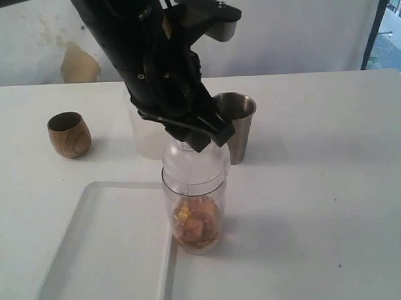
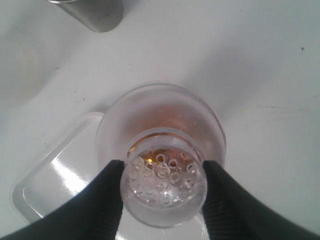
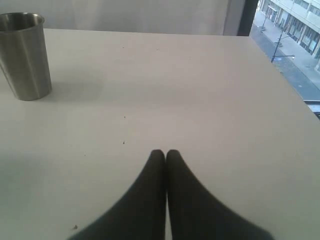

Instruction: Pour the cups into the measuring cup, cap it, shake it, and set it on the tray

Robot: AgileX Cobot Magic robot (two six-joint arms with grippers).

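White table (image 1: 333, 185) bore five things. Wooden cup (image 1: 69, 134) upright, back left. Steel tumbler (image 1: 242, 129) upright, mid-back. Frosted cup (image 1: 144, 135) near tumbler, partly hidden. White tray (image 1: 90, 193) front left. Measuring cup (image 1: 196, 216), domed lid (image 1: 196, 164) on, stood just beside tray's right rim.

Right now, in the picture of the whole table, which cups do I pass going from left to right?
wooden cup → measuring cup with its lid → steel cup. The cloudy cup behind the arm is left out.

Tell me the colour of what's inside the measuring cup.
Golden brown pieces at the bottom of the measuring cup; the exterior view shows them best.
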